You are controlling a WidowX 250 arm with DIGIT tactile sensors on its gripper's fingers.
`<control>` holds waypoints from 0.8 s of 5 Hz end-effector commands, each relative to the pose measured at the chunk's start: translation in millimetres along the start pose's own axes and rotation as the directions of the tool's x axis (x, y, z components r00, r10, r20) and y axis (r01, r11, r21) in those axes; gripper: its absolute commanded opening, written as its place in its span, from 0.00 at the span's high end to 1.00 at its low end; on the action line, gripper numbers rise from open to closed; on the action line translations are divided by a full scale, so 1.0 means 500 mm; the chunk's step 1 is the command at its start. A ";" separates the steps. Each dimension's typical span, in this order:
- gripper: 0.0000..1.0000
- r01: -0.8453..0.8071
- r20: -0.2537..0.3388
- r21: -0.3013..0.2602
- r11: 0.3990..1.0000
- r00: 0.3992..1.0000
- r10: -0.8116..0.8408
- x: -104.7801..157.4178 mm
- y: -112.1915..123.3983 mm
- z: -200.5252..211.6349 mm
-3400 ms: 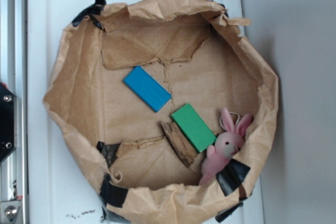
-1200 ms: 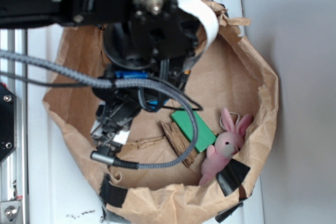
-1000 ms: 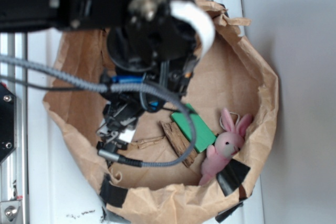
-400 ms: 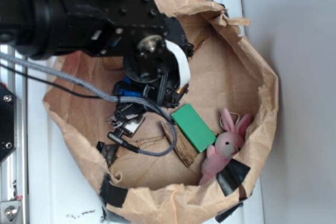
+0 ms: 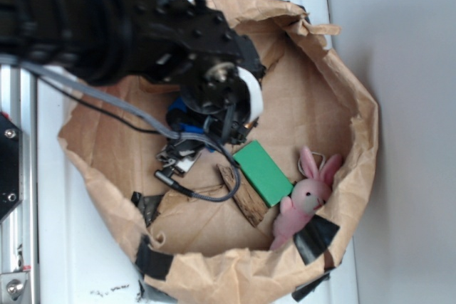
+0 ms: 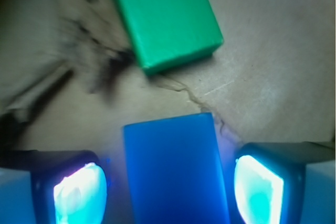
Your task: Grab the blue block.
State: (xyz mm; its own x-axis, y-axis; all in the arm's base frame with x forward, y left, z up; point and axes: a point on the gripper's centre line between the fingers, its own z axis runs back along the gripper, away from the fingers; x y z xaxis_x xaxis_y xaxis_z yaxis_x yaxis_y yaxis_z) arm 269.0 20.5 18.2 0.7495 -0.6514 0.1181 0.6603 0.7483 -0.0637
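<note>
Blue glow on pads: gripper (image 6: 170, 187) spread wide, one finger (image 6: 79, 190) each side of the blue block (image 6: 173, 169), small gaps both sides, nothing held.
Block position: flat on the paper floor of the brown bag (image 5: 335, 69), between the jaws; mostly hidden under the arm in the exterior view.
Handling: looks rigid, light, smooth-faced; likely slippery.
Hold: squeeze the two long edges.
Neighbours: green block (image 6: 163, 17) just beyond, apart; wood piece (image 5: 242, 196); pink rabbit (image 5: 306, 197).
</note>
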 end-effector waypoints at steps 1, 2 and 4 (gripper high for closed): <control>1.00 -0.008 0.005 0.051 0.999 1.000 0.007 -0.002 0.016 -0.023; 1.00 -0.015 0.040 0.034 0.999 0.999 0.013 0.004 0.012 0.012; 1.00 -0.230 0.128 -0.026 0.973 0.964 0.231 -0.008 -0.003 0.184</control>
State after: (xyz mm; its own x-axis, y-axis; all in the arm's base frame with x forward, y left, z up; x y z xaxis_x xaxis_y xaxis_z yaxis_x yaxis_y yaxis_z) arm 257.4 31.0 95.0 0.8799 -0.4395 0.1805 0.4671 0.8697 -0.1597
